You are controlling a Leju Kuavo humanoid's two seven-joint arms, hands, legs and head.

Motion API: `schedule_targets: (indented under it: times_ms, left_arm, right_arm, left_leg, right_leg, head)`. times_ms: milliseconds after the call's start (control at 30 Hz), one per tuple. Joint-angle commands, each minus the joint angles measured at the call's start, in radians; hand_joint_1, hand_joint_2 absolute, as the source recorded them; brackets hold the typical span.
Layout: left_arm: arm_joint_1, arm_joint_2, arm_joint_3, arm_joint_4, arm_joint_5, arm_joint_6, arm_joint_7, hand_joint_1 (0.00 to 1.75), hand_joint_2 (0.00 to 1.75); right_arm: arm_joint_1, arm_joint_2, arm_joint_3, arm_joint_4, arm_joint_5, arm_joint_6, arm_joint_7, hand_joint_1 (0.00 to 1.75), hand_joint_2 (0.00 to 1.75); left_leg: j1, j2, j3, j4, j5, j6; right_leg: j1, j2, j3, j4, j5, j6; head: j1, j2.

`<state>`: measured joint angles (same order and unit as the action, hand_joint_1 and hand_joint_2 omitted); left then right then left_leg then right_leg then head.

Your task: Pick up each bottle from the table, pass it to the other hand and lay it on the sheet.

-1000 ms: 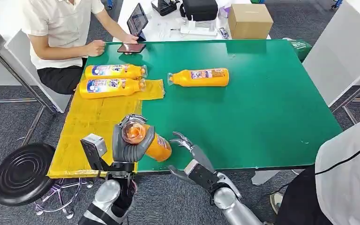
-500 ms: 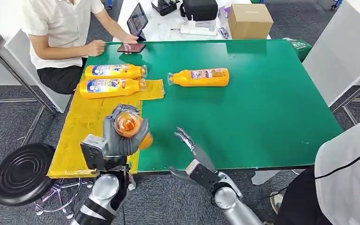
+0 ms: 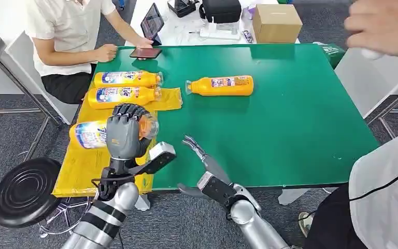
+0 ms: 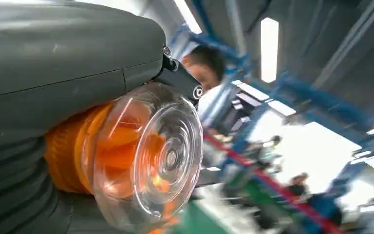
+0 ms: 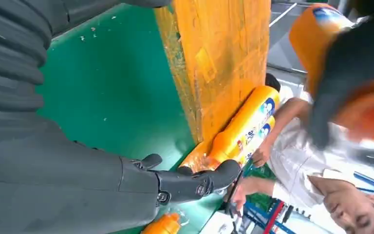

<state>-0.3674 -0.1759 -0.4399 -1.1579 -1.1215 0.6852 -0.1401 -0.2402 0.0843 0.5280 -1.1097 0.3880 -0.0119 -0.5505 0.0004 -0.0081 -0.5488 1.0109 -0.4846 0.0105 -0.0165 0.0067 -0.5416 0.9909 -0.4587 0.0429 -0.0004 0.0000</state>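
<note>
Two bottles [image 3: 127, 79] on sheet [image 3: 90, 140]

bottles: we count four, one in the left hand [image 3: 126, 134], two on the sheet past it, one on the green table beyond the right hand [image 3: 202, 161]
sheets: one
people: two

hand [image 4: 53, 63]: grey, wrapped around the bottle
bottle [image 4: 126, 161]: orange, clear cap end facing the camera
background: blurred ceiling lights, blue beams, a person behind
</note>
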Motion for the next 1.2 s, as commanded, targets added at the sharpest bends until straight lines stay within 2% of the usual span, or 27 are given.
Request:
schedule_targets:
  times_ms: [33,100,167,367,433,567,667,733,1000,1033,1067,1100,1200]
  left_arm:
    - [-0.198,0.004,0.061,0.464,-0.027,-0.099,0.071,1.75,1.75]
    - [-0.228,0.002,0.068,0.55,-0.028,-0.142,0.089,1.75,1.75]
    - [-0.24,0.002,0.075,0.588,-0.022,-0.12,0.072,1.75,1.75]
    - [-0.24,0.002,0.075,0.588,-0.022,-0.12,0.072,1.75,1.75]
    - [-0.249,-0.002,0.085,0.63,-0.012,-0.203,0.098,1.75,1.75]
    - [-0.239,-0.011,0.111,0.682,0.036,-0.22,0.036,1.75,1.75]
    - [-0.245,-0.018,0.092,0.695,0.024,-0.251,0.031,1.75,1.75]
    - [-0.25,-0.028,0.069,0.698,0.016,-0.322,0.04,1.75,1.75]
    - [-0.252,-0.029,0.062,0.7,0.012,-0.338,0.044,1.75,1.75]
    - [-0.25,-0.035,0.06,0.704,0.016,-0.367,0.05,1.4,1.75]
    - [-0.251,-0.039,0.062,0.708,0.028,-0.394,0.049,0.07,1.75]
    - [-0.248,-0.041,0.061,0.709,0.028,-0.394,0.048,0.0,1.75]
    - [-0.227,-0.048,0.08,0.689,0.09,-0.402,-0.01,0.0,1.75]
  right_arm:
    - [-0.051,0.015,-0.027,0.063,0.009,0.029,0.004,0.14,1.75]
    - [-0.053,0.02,-0.029,0.069,0.01,0.036,0.005,0.14,1.75]
    - [-0.055,0.024,-0.032,0.075,0.011,0.037,0.005,0.14,1.75]
    - [-0.055,0.024,-0.032,0.075,0.011,0.037,0.005,0.12,1.75]
    - [-0.052,0.025,-0.035,0.076,0.012,0.04,0.005,0.1,1.75]
    - [-0.043,0.025,-0.044,0.083,0.011,0.038,0.005,0.1,1.75]
    - [-0.04,0.025,-0.05,0.09,0.011,0.038,0.004,0.1,1.75]
    - [-0.042,0.031,-0.055,0.099,0.013,0.041,0.003,0.09,1.75]
    - [-0.043,0.032,-0.055,0.1,0.013,0.042,0.002,0.09,1.75]
    - [-0.043,0.035,-0.057,0.102,0.014,0.043,0.002,0.07,1.75]
    - [-0.044,0.037,-0.059,0.106,0.014,0.043,0.002,0.07,1.75]
    - [-0.044,0.037,-0.059,0.107,0.014,0.043,0.002,0.05,1.75]
    - [-0.039,0.036,-0.068,0.111,0.014,0.041,0.001,0.0,1.75]
  left_leg:
    - [0.001,-0.001,0.0,0.0,0.001,-0.001]
    - [0.001,0.0,0.0,0.0,0.001,-0.001]
    - [0.001,0.0,0.0,0.0,0.001,-0.001]
    - [0.001,0.0,-0.001,0.001,0.001,-0.001]
    - [0.001,0.001,-0.001,0.001,0.001,-0.001]
    - [0.001,0.001,0.0,0.0,0.001,-0.001]
    - [0.001,0.0,-0.001,0.0,0.001,-0.001]
    - [0.001,-0.001,-0.001,0.0,0.001,-0.001]
    - [0.0,0.0,0.0,0.0,0.001,-0.001]
    - [0.001,0.0,-0.001,0.001,0.001,-0.001]
    - [0.001,0.0,0.0,0.0,0.001,-0.001]
    - [0.001,0.0,0.0,0.0,0.001,-0.001]
    - [0.001,0.001,0.0,0.0,0.001,-0.001]
  right_leg:
    - [0.001,-0.002,0.001,-0.001,0.001,-0.002]
    - [0.001,0.0,0.001,0.0,0.001,-0.001]
    - [0.001,-0.001,0.0,0.0,0.001,-0.001]
    - [0.002,-0.001,0.0,0.0,0.001,-0.002]
    - [0.002,0.0,0.0,0.0,0.001,-0.002]
    - [0.001,0.0,0.0,0.0,0.001,-0.002]
    - [0.002,-0.002,0.0,-0.001,0.001,-0.002]
    - [0.001,-0.002,0.0,0.0,0.001,-0.002]
    - [0.001,-0.001,0.001,0.0,0.001,-0.001]
    - [0.001,-0.002,0.001,0.0,0.001,-0.002]
    - [0.001,-0.001,0.0,0.0,0.001,-0.002]
    - [0.002,-0.002,0.001,-0.001,0.001,-0.002]
    - [0.002,-0.001,0.001,-0.001,0.002,-0.002]
  head:
    - [0.001,0.0]
    - [0.0,0.0]
    - [0.0,0.0]
    - [0.0,0.0]
    - [0.0,0.0]
    - [0.0,0.0]
    - [0.0,0.0]
    - [0.0,0.0]
    - [0.0,0.0]
    - [0.0,0.0]
    - [0.0,0.0]
    - [0.0,0.0]
    - [0.0,0.0]
